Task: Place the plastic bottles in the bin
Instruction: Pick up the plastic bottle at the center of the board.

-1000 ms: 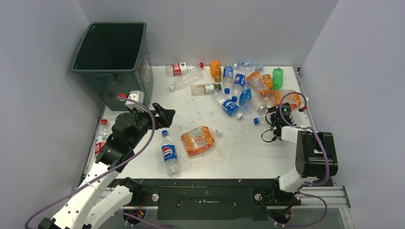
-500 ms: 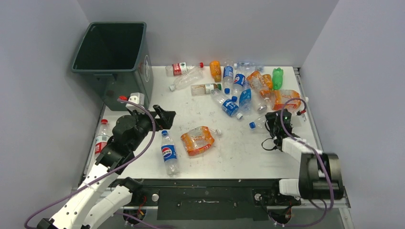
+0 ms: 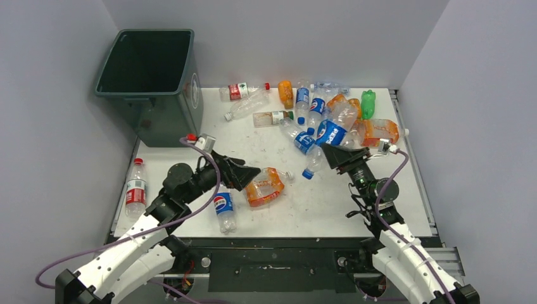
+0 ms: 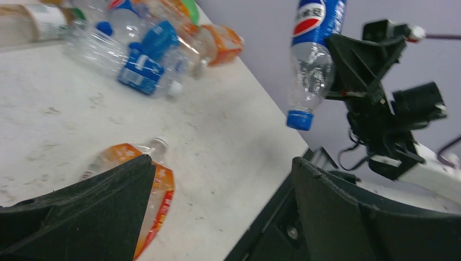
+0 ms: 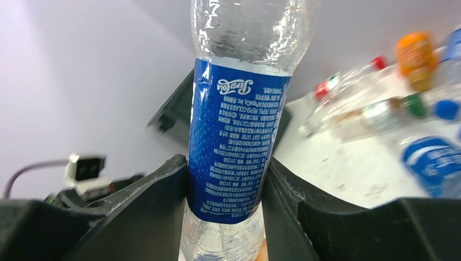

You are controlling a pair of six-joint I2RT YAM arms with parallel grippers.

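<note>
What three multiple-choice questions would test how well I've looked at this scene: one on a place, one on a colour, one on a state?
1. Seen from the top camera, where does the bin stand?
A. far left
B. far right
C. near middle

2. What colour is the cap of the bottle in the right gripper?
A. red
B. blue
C. green

3. How is the left gripper?
A. shut on the bin
B. shut on a bottle
C. open, empty

Answers:
1 A: the top view shows it at the table's far left corner.
2 B: the left wrist view shows a blue cap hanging below the lifted bottle.
3 C: its fingers stand wide apart with nothing held between them.
</note>
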